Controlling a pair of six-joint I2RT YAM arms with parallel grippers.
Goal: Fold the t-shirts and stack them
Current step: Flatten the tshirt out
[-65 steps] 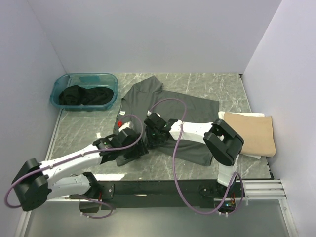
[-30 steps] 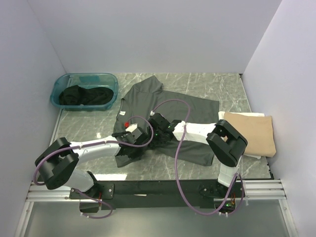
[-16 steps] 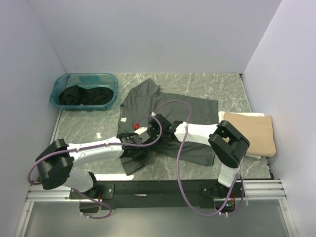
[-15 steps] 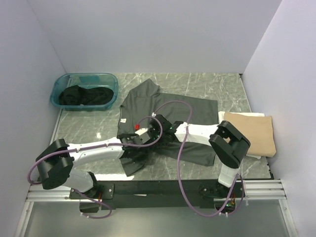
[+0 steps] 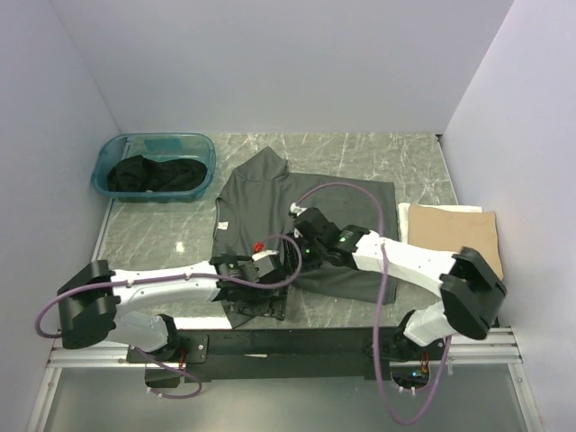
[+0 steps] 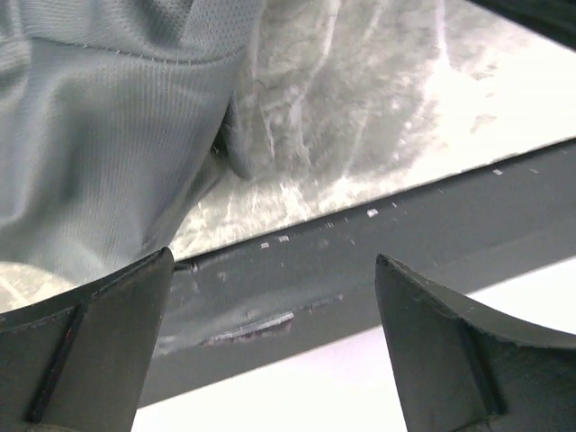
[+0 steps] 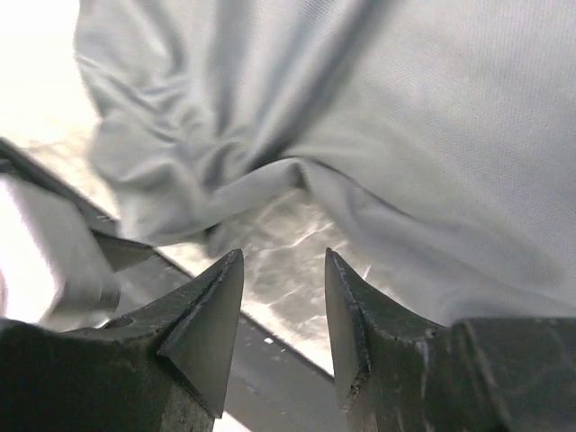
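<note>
A dark grey-olive t-shirt (image 5: 310,202) lies spread on the marble table, its near-left hem bunched at the front edge. My left gripper (image 5: 261,286) hangs over that hem, open wide and empty (image 6: 273,256); the shirt (image 6: 108,135) fills the upper left of its view. My right gripper (image 5: 297,252) sits just right of it over the shirt's near edge, open with nothing between the fingers (image 7: 283,253); the shirt (image 7: 405,135) lies beyond them. A folded tan t-shirt (image 5: 454,238) lies at the right. Black t-shirts (image 5: 153,175) lie in the tub.
A teal plastic tub (image 5: 202,144) stands at the back left. The table's dark front rail (image 5: 315,337) runs just below both grippers and shows in the left wrist view (image 6: 360,270). White walls close in the left, back and right sides.
Both grippers moved toward the near edge and to the right. The shirt's near-left part was drawn down to the front edge. The right arm's elbow swung out to the right.
</note>
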